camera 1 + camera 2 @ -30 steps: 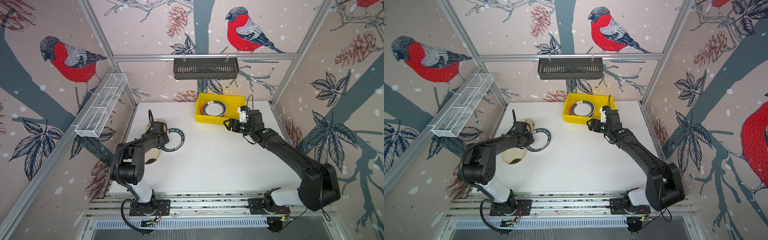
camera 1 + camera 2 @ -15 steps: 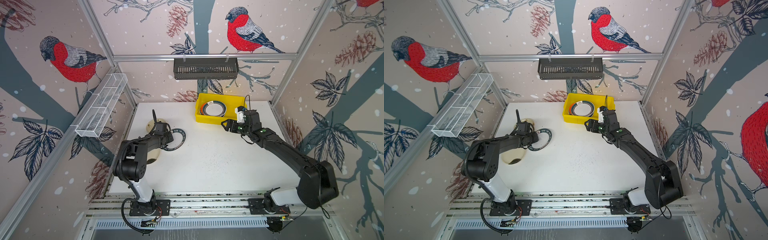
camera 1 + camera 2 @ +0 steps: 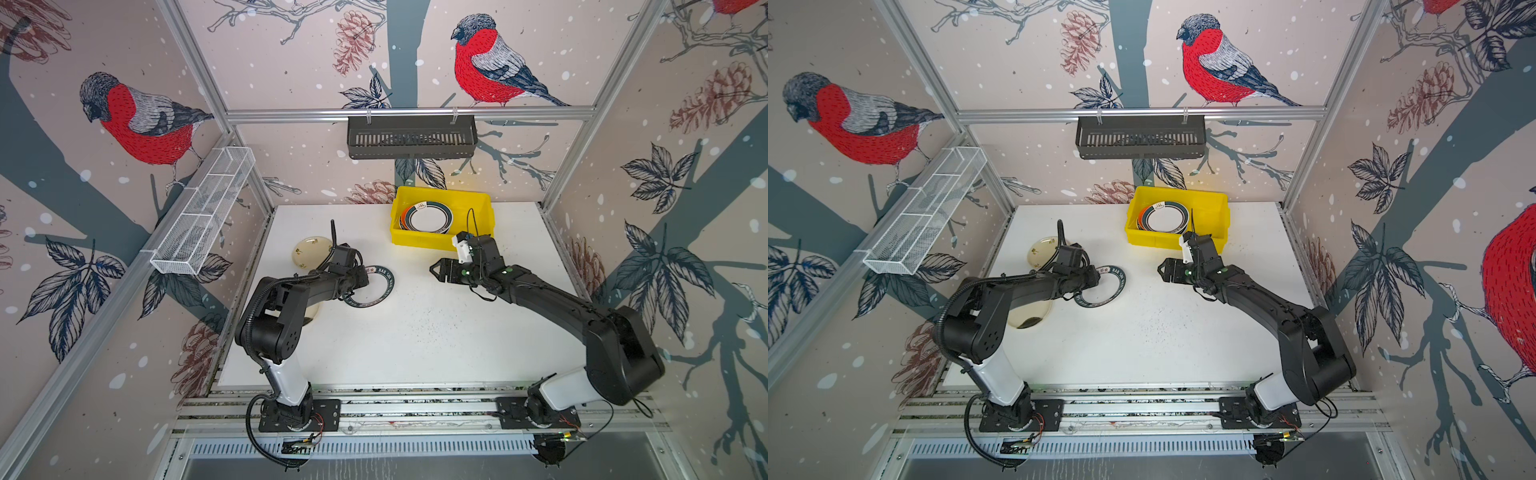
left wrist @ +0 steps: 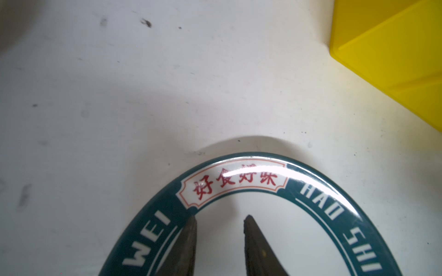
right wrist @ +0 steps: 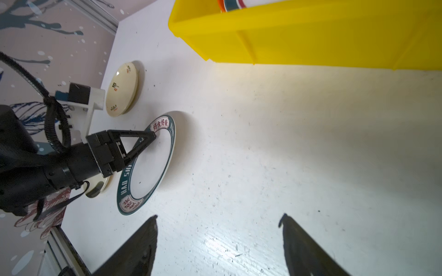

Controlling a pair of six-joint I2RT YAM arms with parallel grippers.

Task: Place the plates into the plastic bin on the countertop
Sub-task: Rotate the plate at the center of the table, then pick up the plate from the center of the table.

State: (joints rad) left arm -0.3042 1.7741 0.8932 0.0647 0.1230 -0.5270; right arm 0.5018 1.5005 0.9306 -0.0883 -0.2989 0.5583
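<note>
A green-rimmed plate [image 3: 376, 289], white in the middle and lettered round its border, lies left of centre on the speckled white surface [image 3: 415, 332], well apart from the yellow bin [image 3: 424, 241] at the far edge. The left gripper [image 4: 220, 218] reaches over it from the left, its jaws narrowly parted with only the plate's white middle showing between them. Its fingertips [image 5: 149, 138] sit just inside the far part of the rim, beside a red-lettered panel; whether they press on the plate cannot be told.

A cream plate [image 3: 309, 251] lies just to the far left of the green-rimmed one. A second cream plate [image 3: 1030, 316] lies to its near left, largely hidden under the left arm.

Inside the bin a stack of plates [image 3: 426, 218] leans toward its left half, topped by another white plate with a dark green rim; an orange edge peeks out on the stack's left.

The right gripper [image 5: 218, 216] hangs above bare surface just in front of the bin's near wall, jaws spread wide and empty, pointing left toward the green-rimmed plate.

On the far wall a dark slotted basket [image 3: 411, 137] hangs from a rail, and a white wire basket [image 3: 203, 212] runs along the left wall.
</note>
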